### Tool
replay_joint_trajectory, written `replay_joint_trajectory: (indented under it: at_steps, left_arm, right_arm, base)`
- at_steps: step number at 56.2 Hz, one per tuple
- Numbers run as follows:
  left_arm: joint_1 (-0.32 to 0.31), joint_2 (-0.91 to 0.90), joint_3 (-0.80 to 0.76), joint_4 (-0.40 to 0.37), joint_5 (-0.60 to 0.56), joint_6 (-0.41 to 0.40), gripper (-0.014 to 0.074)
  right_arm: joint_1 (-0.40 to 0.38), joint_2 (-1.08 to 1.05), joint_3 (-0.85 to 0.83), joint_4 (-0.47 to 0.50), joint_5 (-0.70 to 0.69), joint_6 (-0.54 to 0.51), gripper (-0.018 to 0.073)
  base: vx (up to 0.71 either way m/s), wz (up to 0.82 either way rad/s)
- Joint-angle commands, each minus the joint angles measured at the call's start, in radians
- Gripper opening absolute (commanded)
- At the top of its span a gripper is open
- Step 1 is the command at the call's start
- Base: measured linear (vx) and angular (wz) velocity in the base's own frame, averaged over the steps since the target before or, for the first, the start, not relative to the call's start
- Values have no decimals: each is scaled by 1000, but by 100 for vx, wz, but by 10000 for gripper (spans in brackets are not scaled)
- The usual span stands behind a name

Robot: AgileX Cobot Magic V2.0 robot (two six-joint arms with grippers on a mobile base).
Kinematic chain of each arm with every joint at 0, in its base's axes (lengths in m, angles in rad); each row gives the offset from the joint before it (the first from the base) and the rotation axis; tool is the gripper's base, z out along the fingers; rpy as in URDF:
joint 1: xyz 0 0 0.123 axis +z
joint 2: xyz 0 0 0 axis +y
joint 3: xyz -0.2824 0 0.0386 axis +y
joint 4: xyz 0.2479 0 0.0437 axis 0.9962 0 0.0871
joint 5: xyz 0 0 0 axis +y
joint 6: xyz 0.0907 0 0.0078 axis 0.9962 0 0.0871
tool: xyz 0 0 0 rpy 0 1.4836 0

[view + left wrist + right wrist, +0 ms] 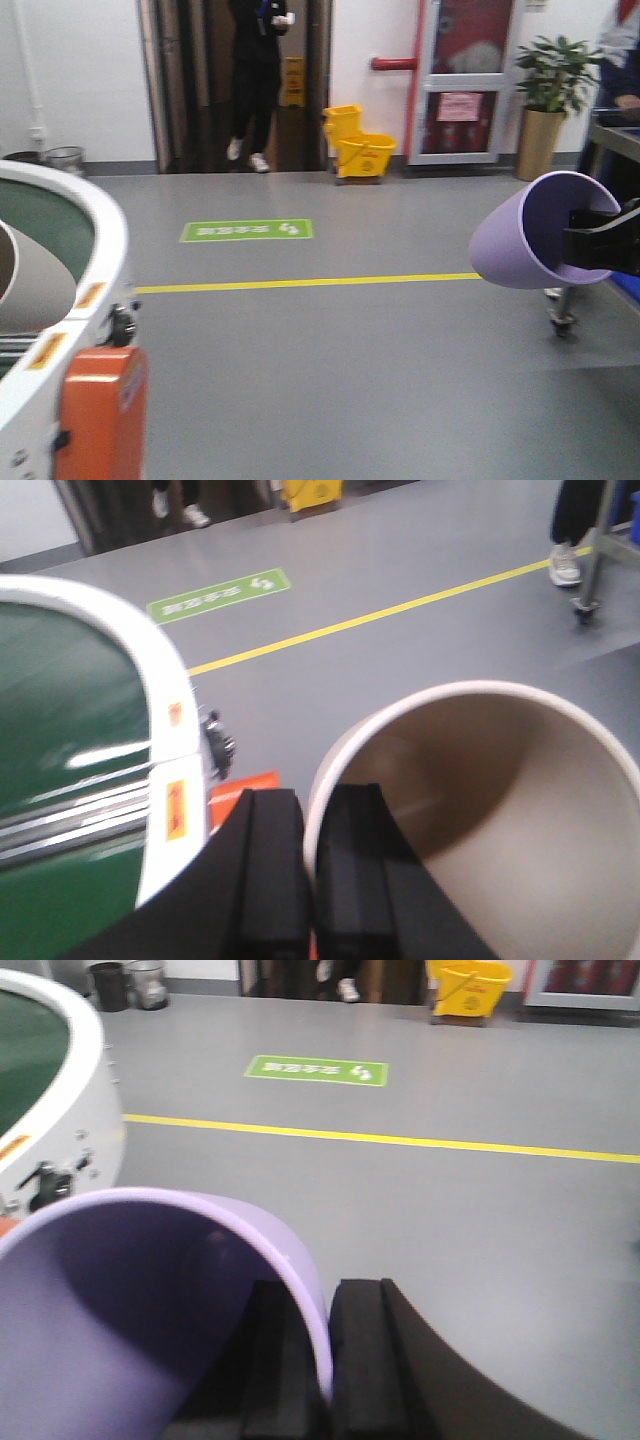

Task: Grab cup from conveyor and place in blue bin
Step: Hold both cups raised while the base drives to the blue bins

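- The right gripper (322, 1352) pinches the purple cup's (528, 238) rim; the cup lies level, its base pointing away from the hand.
- The left gripper (310, 872) pinches a cream cup's (490, 810) rim, with the conveyor (165, 730) just to its left.
- The bin (627, 292), likely the blue sliver below the right gripper, is nearer the right arm.

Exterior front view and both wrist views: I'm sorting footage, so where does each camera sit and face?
Front: on the robot, facing across the floor to a doorway; right gripper holding purple cup shows.
Left wrist: behind left gripper, looking at cream cup and conveyor.
Right wrist: behind right gripper, looking into purple cup.
All share the yellow floor line.
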Motion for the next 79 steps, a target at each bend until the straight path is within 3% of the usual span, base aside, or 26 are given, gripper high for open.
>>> replay_joint_trajectory:
  at_steps: [1,48,79]
  left_arm:
    - [0,-13,-27,-16,-85,-2,-6]
    - [0,-13,-27,-16,-85,-2,-6]
    - [0,-13,-27,-16,-85,-2,-6]
  right_arm:
    - [0,-20,-32,-6,-92,3,-9]
    - [0,-20,-32,-6,-91,3,-9]
    - [0,-20,-32,-6,-91,3,-9]
  base:
    - [16,-51]
    - [23,-47]
    - [34,-9]
